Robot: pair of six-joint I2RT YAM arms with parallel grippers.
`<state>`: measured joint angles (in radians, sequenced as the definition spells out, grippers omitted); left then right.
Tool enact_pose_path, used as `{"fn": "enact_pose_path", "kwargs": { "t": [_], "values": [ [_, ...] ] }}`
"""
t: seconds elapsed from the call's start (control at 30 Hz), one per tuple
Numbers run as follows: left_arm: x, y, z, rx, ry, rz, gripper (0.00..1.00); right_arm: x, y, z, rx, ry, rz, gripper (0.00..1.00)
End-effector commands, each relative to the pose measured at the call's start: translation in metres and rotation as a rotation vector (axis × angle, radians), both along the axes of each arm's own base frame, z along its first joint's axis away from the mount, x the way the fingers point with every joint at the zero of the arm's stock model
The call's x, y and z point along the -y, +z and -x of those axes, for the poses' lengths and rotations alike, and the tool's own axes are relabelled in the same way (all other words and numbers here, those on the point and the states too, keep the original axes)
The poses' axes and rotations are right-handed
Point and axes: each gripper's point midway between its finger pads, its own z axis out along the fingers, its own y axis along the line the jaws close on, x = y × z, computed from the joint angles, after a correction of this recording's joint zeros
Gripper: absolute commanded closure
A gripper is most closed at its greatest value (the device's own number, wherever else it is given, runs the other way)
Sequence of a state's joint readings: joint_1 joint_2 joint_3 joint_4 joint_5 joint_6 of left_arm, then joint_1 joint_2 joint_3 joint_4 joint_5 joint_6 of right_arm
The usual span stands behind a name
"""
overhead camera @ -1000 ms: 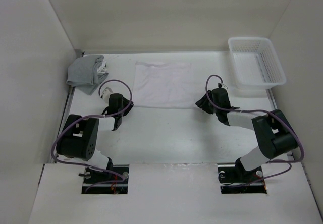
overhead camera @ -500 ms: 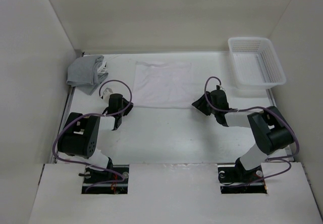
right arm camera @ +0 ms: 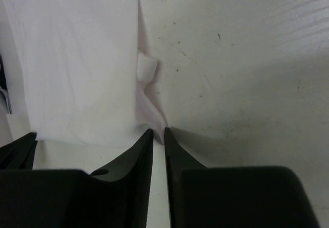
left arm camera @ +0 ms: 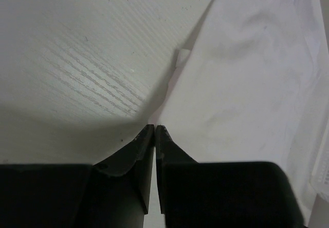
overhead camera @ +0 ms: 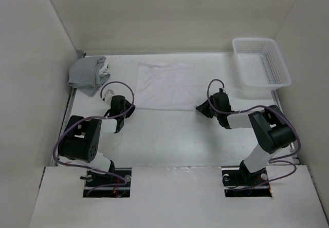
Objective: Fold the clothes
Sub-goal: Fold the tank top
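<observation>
Clothes (overhead camera: 165, 86) lie flat as a white rectangle on the counter (overhead camera: 169, 135), midway across and toward its far side. Left fingers (left arm camera: 150, 133) are at the near left corner of the cloth, clenched with only a hairline gap between the tips. The cloth's edge rises off the counter into them and casts a shadow beneath. Right fingers (right arm camera: 150, 138) are at the near right corner, pinched close on a puckered fold of cloth that runs up between the tips. A small white tab (right arm camera: 146, 66) sticks out from the cloth's edge just beyond them. Both arms reach in low from the near side. A grey bundle (overhead camera: 87, 74) sits in the far left corner and a white basket (overhead camera: 259, 87) in the far right, each apart from the clothes.
</observation>
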<state>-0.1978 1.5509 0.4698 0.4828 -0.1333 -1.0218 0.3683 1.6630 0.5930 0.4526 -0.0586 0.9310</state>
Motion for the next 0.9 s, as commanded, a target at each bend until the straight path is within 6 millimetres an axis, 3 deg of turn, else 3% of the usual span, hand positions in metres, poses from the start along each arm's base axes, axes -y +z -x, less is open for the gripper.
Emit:
{"fn": "enact_pose_path", "kwargs": {
  "t": [0.0,0.13,0.23,0.37,0.4,0.53,0.67,0.77,0.87],
  "values": [
    [-0.002,0.013,-0.001,0.051,0.014,-0.005,0.96,-0.002,0.008,-0.01,0.059,-0.035,-0.02,0.87],
    [0.002,0.026,-0.005,0.093,0.002,0.009,1.0,-0.001,0.023,-0.014,0.122,-0.045,-0.021,0.98],
    [0.007,0.062,-0.002,0.185,-0.017,0.023,1.0,-0.002,0.051,-0.005,0.204,-0.035,0.003,1.0],
    [0.013,0.138,0.018,0.334,-0.057,0.02,1.0,0.004,0.113,0.033,0.322,0.0,0.059,1.0],
    [0.014,0.169,0.03,0.397,-0.072,0.012,1.0,0.007,0.132,0.046,0.359,0.003,0.077,1.0],
    [0.007,0.256,0.077,0.568,-0.08,-0.022,1.0,0.022,0.197,0.1,0.471,0.007,0.128,1.0],
    [0.0,0.316,0.12,0.688,-0.08,-0.016,1.0,0.037,0.266,0.148,0.571,0.014,0.112,1.0],
    [0.002,0.339,0.137,0.733,-0.095,0.006,1.0,0.044,0.304,0.167,0.618,0.02,0.104,0.99],
    [0.008,0.336,0.135,0.718,-0.102,-0.003,1.0,0.034,0.317,0.17,0.638,0.057,0.13,0.98]
  ]
}}
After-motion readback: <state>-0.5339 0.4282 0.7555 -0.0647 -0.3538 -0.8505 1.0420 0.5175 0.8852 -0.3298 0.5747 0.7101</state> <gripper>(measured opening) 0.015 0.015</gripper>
